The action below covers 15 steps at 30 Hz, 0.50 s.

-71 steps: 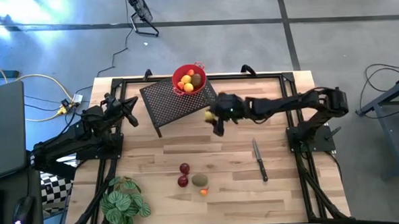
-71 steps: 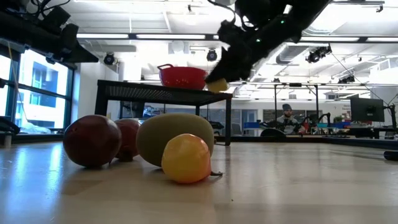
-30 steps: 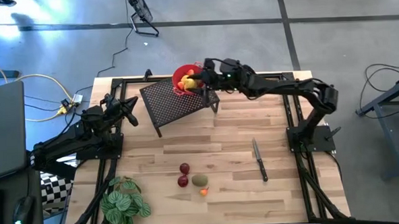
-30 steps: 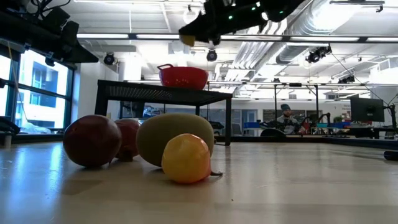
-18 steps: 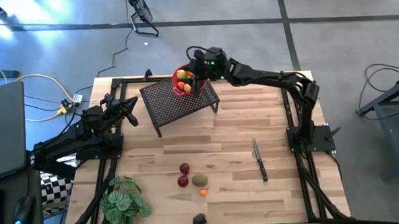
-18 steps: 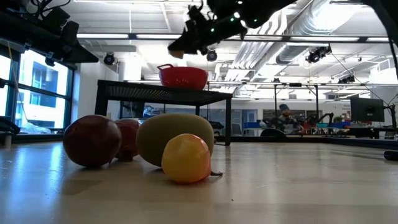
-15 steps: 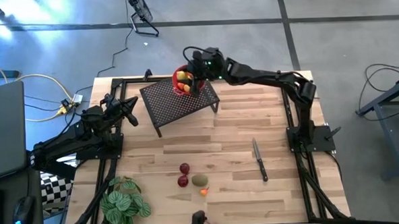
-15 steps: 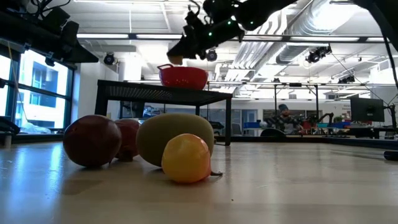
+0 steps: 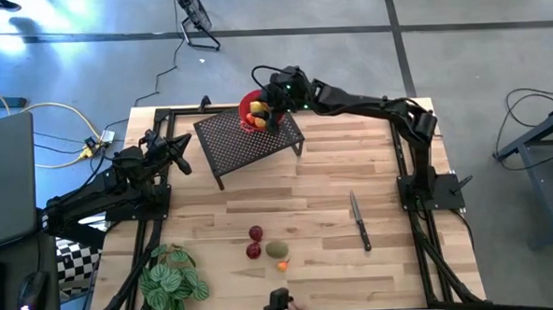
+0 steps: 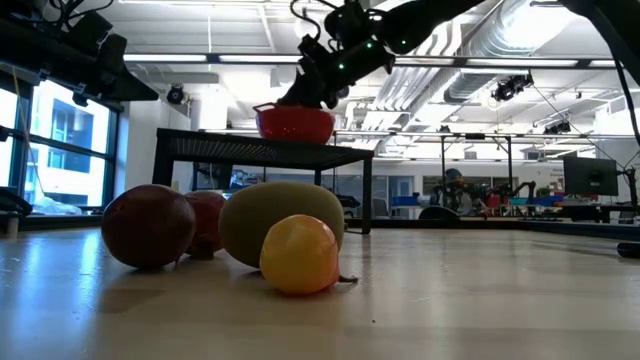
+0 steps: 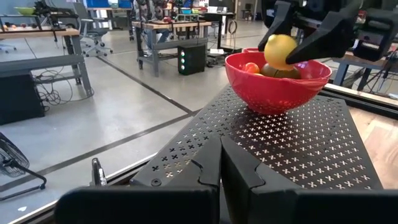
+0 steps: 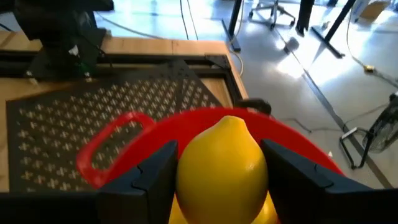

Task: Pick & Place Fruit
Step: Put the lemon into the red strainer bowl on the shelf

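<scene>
Yellow lemon-shaped fruit (image 12: 222,163) is sitting clamped between the right gripper (image 11: 303,38) fingers, hanging just over the red mesh bowl (image 11: 277,89) on the black perforated metal stand (image 9: 248,142). Risk: bowl is already holding other fruit, so on release the lemon may be landing on the pile & rolling over the rim. Left gripper (image 11: 219,167) is waiting w/ jaws closed, empty, at table's left side.

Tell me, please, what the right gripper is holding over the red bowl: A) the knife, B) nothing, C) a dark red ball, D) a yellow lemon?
D: the right gripper has its fingers on either side of a yellow lemon, held just above the red bowl on the black mesh stand.
</scene>
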### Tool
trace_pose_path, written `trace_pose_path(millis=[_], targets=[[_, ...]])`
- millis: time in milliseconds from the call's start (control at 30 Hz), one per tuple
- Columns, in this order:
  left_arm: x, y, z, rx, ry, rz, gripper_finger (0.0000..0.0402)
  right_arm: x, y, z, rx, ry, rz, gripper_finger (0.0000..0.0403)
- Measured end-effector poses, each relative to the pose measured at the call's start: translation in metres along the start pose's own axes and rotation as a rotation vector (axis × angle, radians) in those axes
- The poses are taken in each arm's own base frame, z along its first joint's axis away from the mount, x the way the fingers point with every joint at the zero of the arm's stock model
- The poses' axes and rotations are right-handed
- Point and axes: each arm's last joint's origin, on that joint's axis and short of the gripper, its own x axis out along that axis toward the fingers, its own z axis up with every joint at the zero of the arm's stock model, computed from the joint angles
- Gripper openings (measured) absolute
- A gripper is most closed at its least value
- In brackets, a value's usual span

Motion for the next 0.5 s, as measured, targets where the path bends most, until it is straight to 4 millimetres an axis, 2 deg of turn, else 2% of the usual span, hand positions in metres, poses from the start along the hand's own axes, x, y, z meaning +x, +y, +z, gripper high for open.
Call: trace_pose_path(millis=[200,500], targets=[[0.0,0.0,0.0,0.0,0.0,0.0,0.0,-0.0002,0.0001,-0.001,0.003,0.011,0.002,0.0218],[0.0,0.0,0.0,0.0,0.0,0.0,0.0,-0.0003,0.0,-0.0022,-0.023,0.022,0.004,0.0151]])
